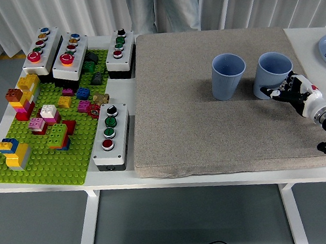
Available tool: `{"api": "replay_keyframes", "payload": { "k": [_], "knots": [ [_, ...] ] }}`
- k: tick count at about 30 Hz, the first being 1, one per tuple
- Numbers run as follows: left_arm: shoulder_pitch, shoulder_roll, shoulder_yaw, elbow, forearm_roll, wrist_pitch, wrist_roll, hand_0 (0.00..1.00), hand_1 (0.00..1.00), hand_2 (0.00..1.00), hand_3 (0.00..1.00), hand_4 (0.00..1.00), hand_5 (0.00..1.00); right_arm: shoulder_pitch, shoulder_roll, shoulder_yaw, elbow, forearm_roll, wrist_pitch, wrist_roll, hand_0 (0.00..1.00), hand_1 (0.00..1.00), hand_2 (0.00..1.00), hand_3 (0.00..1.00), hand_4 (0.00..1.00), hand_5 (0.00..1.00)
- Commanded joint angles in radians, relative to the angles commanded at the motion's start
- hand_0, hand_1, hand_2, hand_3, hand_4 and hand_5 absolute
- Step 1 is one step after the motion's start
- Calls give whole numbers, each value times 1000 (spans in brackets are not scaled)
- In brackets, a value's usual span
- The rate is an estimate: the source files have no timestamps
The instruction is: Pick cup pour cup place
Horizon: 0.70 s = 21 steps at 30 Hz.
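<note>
White bench [120, 90], with wide grey-brown felt mat [209, 123] laid over its right part. On the mat, two upright pale blue ribbed plastic cups: left cup [228, 76] standing free, right cup [272, 75] just beside it, apart. Black-and-white right arm reaching in low from the right edge, right hand [297, 92] against the right cup's lower side, black fingers [276, 94] curled toward its wall; grip uncertain.

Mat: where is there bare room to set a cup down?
The mat is bare left of the left cup and along its near edge. The far strip behind both cups is free too. It is crowded around the right cup, where the right hand sits.
</note>
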Motion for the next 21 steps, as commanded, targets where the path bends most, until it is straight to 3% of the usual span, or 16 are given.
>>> {"api": "replay_keyframes", "payload": {
  "k": [7, 13, 21],
  "knots": [
    [3, 1, -8, 0, 2, 1, 0, 765, 808, 826, 664, 530, 910, -11, -15, 6, 26, -6, 1, -12, 938, 909, 998, 998, 838, 127],
    [7, 3, -9, 0, -1, 2, 0, 765, 808, 826, 663, 530, 912, -37, -52, 2, 67, -3, 6, -18, 937, 910, 998, 998, 841, 134],
    [19, 7, -14, 0, -5, 3, 0, 766, 807, 825, 663, 529, 911, -116, -116, -2, 194, 24, 4, -27, 934, 905, 998, 998, 842, 137]
  ]
}}
